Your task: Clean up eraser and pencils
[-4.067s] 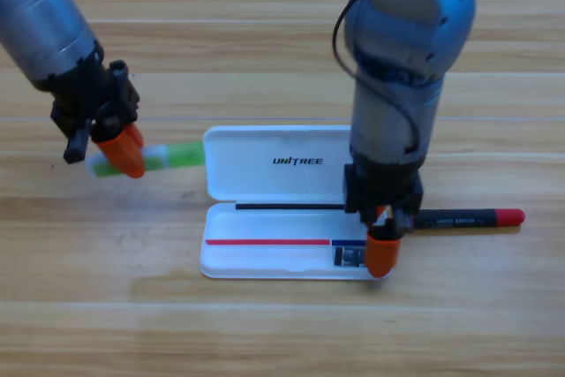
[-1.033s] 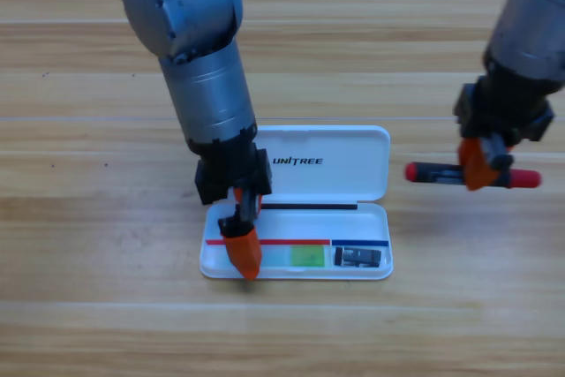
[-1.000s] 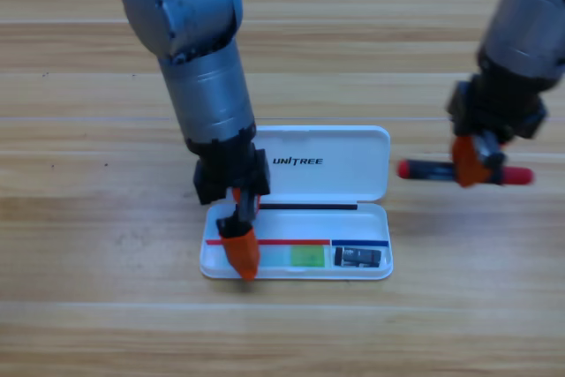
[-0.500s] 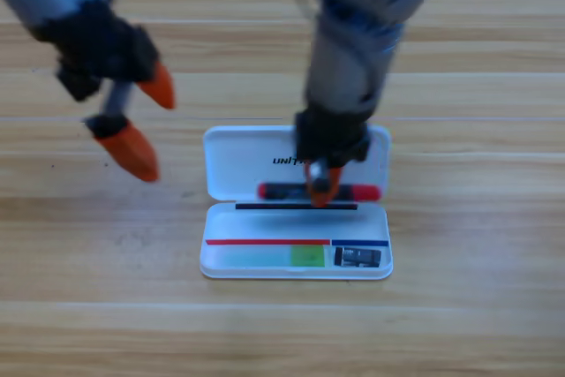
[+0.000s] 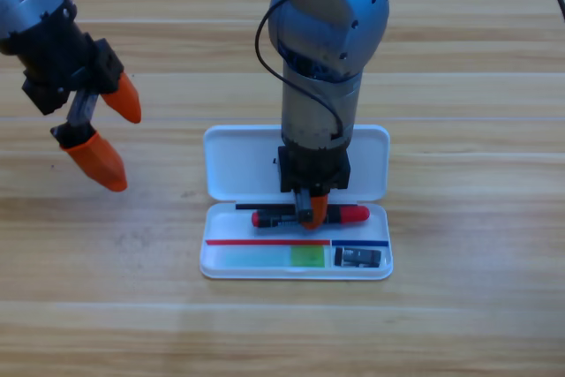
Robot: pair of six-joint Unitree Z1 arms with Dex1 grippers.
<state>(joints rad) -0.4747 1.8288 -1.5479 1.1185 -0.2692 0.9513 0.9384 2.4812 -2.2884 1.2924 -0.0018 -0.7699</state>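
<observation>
Looking down from the high view, the only one here: right gripper (image 5: 312, 211) is over the middle of the open white pencil case (image 5: 231, 169), pointing straight down at the case's tray half. It is clamped on the black pencil with red ends (image 5: 309, 216), gripping it about mid-length. The pencil lies level and roughly parallel to the case's long side, along the upper part of the tray just below the hinge. I can't tell whether it is touching the tray floor or held just above it.

Green-and-white pencil (image 5: 274, 257) is already in the tray, lying along the bottom row. The eraser (image 5: 357, 257) sits in the tray's lower right corner, just beside the pencil's green end. So two of three items are stowed.

Left gripper (image 5: 107, 137) waits over bare wooden table (image 5: 459, 324), well left of the case, with its orange jaws spread wide and nothing between them.

Step in hand, as I read it: placing the last pencil in the case. Next move calls for letting go only once the pencil is seated inside the tray walls, then lifting straight up so the jaws don't drag it back out. Both red ends look inside the tray's outline, so it should fit. Risk: the pencil rolling onto the green-and-white one on release. Closing the lid may follow.
</observation>
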